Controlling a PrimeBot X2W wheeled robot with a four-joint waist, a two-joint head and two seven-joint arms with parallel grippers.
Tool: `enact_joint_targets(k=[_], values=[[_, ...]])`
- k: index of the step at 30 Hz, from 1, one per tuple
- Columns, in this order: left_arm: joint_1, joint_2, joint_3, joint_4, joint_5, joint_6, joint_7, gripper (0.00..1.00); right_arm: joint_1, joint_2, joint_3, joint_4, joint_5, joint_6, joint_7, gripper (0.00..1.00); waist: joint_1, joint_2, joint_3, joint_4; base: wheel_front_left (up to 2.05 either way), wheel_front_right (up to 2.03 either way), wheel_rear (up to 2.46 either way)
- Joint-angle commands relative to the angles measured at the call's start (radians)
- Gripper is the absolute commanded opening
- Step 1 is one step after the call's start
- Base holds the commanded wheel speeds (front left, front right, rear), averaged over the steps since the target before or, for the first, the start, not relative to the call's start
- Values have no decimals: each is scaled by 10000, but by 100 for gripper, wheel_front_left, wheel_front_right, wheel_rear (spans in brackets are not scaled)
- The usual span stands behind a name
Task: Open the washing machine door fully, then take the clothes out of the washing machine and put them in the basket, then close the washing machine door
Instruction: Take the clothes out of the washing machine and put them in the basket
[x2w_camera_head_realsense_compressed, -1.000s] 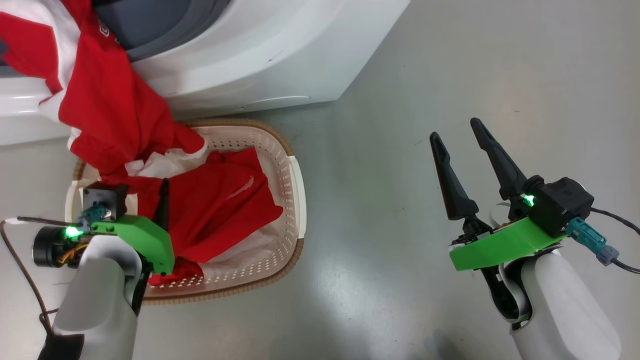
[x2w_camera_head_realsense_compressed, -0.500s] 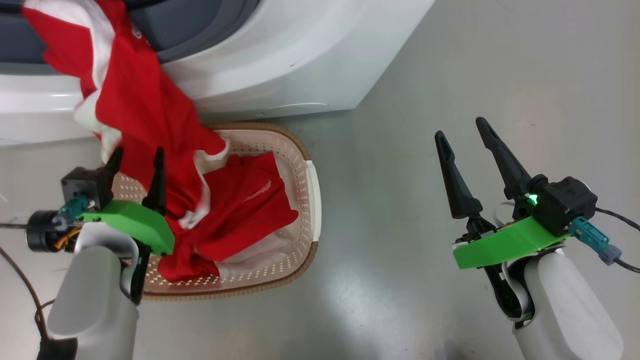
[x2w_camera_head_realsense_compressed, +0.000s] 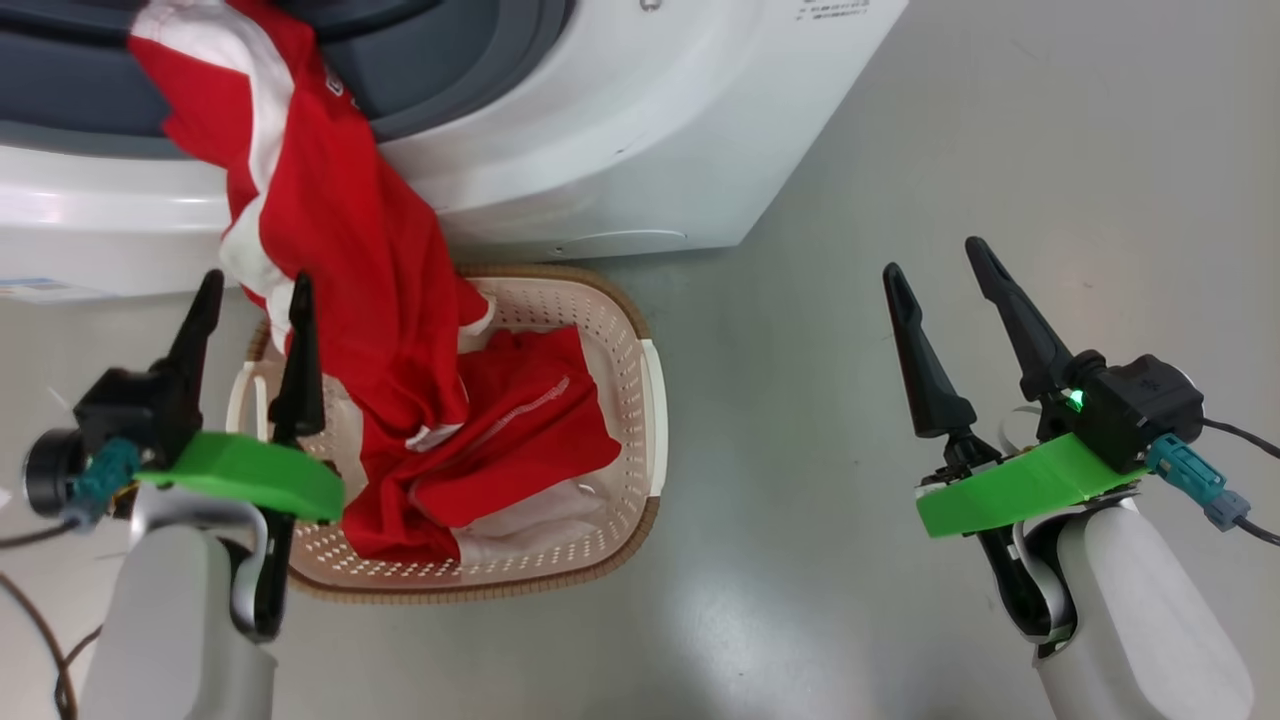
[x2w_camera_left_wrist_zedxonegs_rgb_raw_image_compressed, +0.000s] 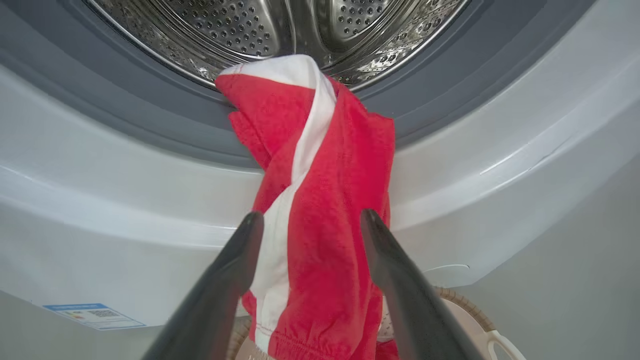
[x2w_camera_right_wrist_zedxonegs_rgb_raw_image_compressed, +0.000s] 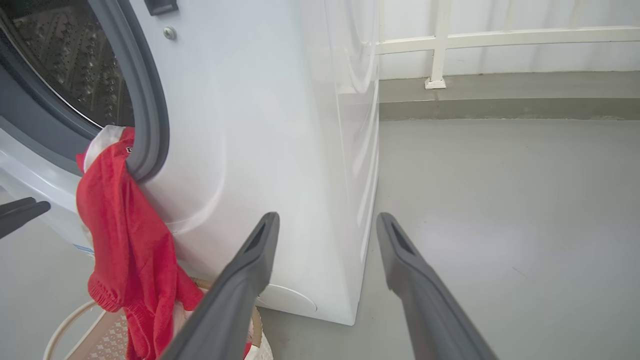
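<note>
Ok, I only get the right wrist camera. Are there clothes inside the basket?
Observer: Yes. The head camera shows red clothes piled in the basket, with white cloth underneath.
Operator: Is my left gripper holding something?
Observer: No. It is open, just left of the hanging piece, gripping nothing.
Operator: Does that piece reach the basket?
Observer: Yes. Its bottom end lies on the pile inside.
</note>
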Motion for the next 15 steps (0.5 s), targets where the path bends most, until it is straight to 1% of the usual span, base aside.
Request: enact_joint_targets(k=[1, 7, 15], values=[[381, 219, 350, -403, 97, -52, -49, 100, 327, 41, 187, -197, -108, 62, -65, 100, 0, 0, -79, 53, 0, 0, 0], [1379, 79, 634, -1846, 230, -53, -49, 100, 432, 41, 172, -165, -127, 62, -65, 100, 0, 0, -290, 121, 0, 0, 0], [2634, -74, 722, -3267, 280, -53, -49, 100, 589, 41, 188, -91, -127, 62, -65, 100, 0, 0, -576, 185, 0, 0, 0]])
